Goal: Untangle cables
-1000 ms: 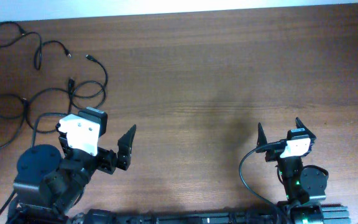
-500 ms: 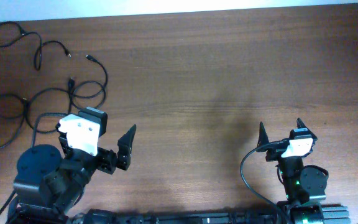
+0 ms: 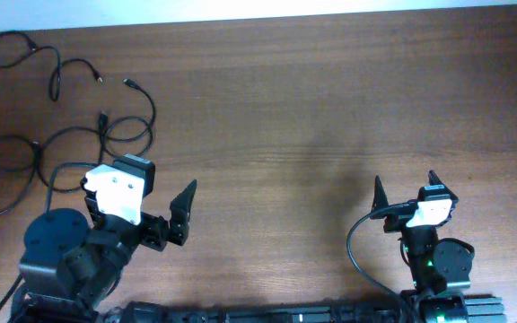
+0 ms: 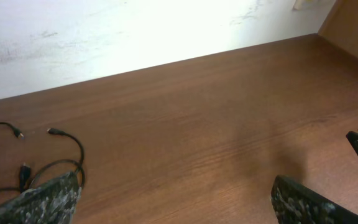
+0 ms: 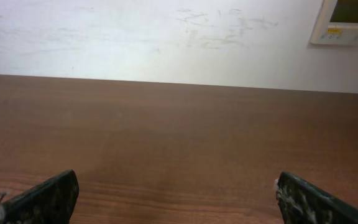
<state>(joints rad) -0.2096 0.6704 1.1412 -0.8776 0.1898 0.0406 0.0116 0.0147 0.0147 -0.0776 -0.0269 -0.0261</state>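
- The cables lie in loose black loops on the wooden table, at about 10 o'clock in the overhead view, with small plug ends apart from each other.
- The left gripper is at 9 o'clock, its jaws spread wide and holding nothing, near the cables but not touching them.
- The right gripper is at 3 o'clock, also wide apart and empty, well apart from the cables.

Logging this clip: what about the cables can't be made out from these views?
- Overhead: the cables run off the left edge and under the left arm, so whether every loop is separate cannot be told.
- Overhead: the plug types are too small to tell.
- Left wrist: the left gripper's fingers and the left edge cut off the near loops.
- Right wrist: no cables in view.
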